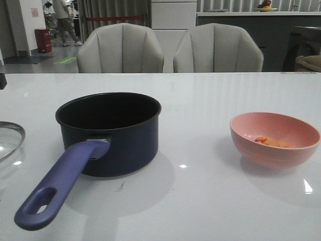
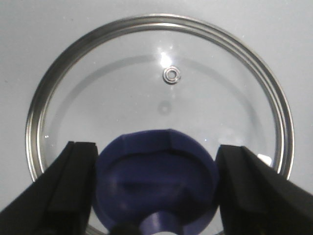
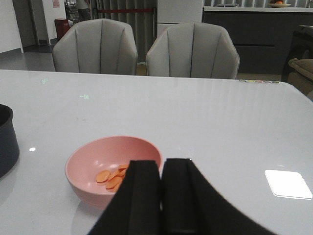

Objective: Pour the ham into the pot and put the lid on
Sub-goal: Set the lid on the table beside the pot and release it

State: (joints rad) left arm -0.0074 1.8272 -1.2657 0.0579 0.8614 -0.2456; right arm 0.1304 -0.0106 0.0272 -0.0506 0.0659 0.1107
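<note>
The dark navy pot (image 1: 128,145) stands left of centre, and its purple-blue handle (image 1: 60,183) points toward the near edge. Orange-pink ham (image 1: 273,142) lies in a pink bowl (image 1: 271,158) on the right. Only the rim of the glass lid (image 1: 12,131) shows at the far left. In the left wrist view the lid (image 2: 146,88) lies flat. My left gripper (image 2: 156,188) is closed on the blue knob (image 2: 156,171). My right gripper (image 3: 161,164) is shut on nothing, just beside the bowl (image 3: 85,186) and its ham (image 3: 113,177). The pot's wall (image 3: 5,142) shows at that view's edge.
Two grey chairs (image 1: 120,50) (image 1: 218,50) stand behind the table's far edge. The white tabletop (image 1: 200,100) lies bare between pot and bowl. Of my arms, only a sliver of the left shows in the front view.
</note>
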